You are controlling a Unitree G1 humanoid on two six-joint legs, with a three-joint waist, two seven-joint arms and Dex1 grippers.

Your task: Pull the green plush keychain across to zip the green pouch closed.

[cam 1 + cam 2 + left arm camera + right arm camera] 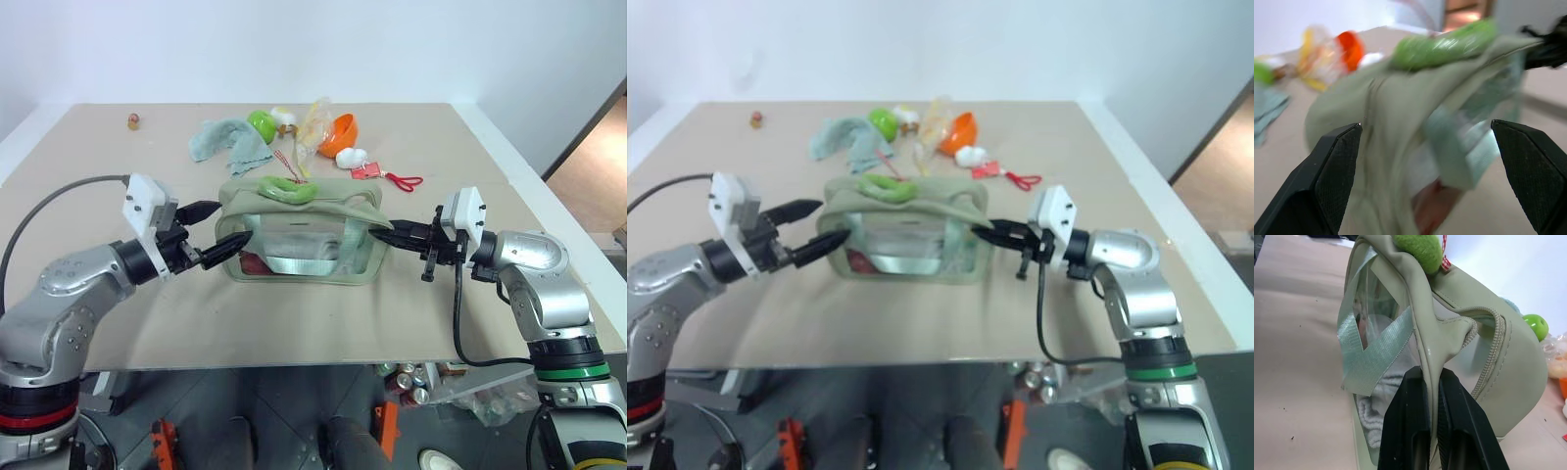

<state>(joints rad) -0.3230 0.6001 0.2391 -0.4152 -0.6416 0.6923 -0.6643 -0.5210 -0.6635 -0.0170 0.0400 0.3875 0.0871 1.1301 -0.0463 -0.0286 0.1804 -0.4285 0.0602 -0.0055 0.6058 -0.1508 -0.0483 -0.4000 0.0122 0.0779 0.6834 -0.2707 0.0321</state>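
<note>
The green pouch (323,208) stands mid-table, its clear window side facing me. On its top, toward the left end, lies the green plush keychain (287,189), its thin red cord (285,164) trailing away behind it. My left gripper (235,223) is open at the pouch's left end, and its lower fingertip (245,240) is in front of the pouch. In the left wrist view the wide-spread fingers (1332,171) frame the pouch (1396,117) and the keychain (1444,44). My right gripper (384,235) is shut on the pouch's right end, pinching a fabric fold (1432,357).
Behind the pouch lie a teal rag (227,140), a glossy lime round toy (262,123), an orange cup-shaped thing (340,134), a crinkled clear wrapper (315,122), a white piece (351,156) and a red tag with a loop (382,174). A small brown item (133,121) sits far left.
</note>
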